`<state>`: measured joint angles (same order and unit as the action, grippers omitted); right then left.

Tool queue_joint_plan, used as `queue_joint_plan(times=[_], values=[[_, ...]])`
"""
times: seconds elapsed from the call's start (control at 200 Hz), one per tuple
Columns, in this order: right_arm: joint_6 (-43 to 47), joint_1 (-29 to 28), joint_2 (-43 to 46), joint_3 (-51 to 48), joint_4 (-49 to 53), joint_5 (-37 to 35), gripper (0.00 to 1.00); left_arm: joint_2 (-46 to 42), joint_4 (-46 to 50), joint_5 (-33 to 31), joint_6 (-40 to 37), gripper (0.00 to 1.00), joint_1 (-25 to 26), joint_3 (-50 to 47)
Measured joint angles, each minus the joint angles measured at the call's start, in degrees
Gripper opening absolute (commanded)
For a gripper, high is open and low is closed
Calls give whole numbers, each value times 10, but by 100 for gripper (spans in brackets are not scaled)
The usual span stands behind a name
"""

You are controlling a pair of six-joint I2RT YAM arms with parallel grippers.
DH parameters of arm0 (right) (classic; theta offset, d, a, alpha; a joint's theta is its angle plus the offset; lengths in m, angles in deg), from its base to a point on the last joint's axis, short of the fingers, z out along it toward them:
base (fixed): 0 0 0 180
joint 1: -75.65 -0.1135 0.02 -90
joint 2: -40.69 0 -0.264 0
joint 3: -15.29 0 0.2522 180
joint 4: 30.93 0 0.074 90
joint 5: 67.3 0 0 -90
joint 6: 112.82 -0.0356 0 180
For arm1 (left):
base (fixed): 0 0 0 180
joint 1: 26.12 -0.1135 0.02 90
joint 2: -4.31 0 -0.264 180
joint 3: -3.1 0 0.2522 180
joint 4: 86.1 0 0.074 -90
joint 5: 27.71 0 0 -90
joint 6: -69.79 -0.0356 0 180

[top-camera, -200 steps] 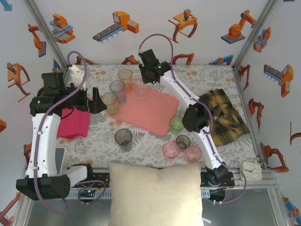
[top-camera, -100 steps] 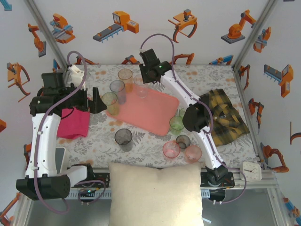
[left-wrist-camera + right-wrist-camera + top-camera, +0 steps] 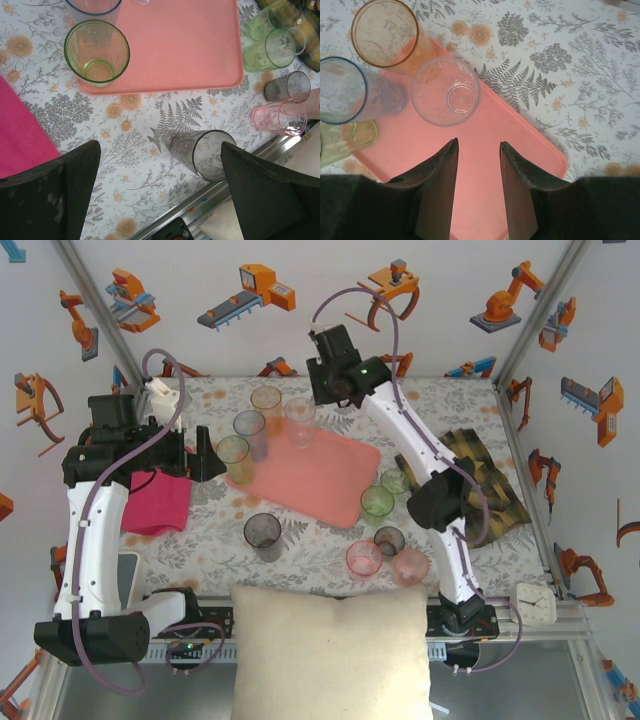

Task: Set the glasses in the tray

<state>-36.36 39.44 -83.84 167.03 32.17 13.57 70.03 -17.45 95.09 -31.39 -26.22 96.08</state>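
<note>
Salmon-pink tray on the desk, holding a clear glass at its far end beside a bluish glass and a green glass. Showed right gripper parted, empty, just behind that clear glass; left gripper spread wide, empty, near a grey glass standing off the tray. Called, probably, for a move across toward the glasses at the tray's near right.

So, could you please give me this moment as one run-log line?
left gripper open, empty | right gripper open, empty, over tray | clear glass upright on tray
</note>
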Motion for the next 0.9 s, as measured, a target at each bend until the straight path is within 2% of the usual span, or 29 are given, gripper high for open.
queue_joint_plan(times=[0.18,0.531,0.671,0.901], values=[[-10,-32,92,-84,31,-25,41,0,5,-7,-11,97,0,0],[-79,-162,250,-314,50,-25,42,12,48,-21,-47,97,0,6],[-117,-199,276,-373,39,-23,45,17,57,-16,-46,97,0,13],[-153,-236,277,-414,5,-9,45,18,63,-14,-40,97,0,14]])
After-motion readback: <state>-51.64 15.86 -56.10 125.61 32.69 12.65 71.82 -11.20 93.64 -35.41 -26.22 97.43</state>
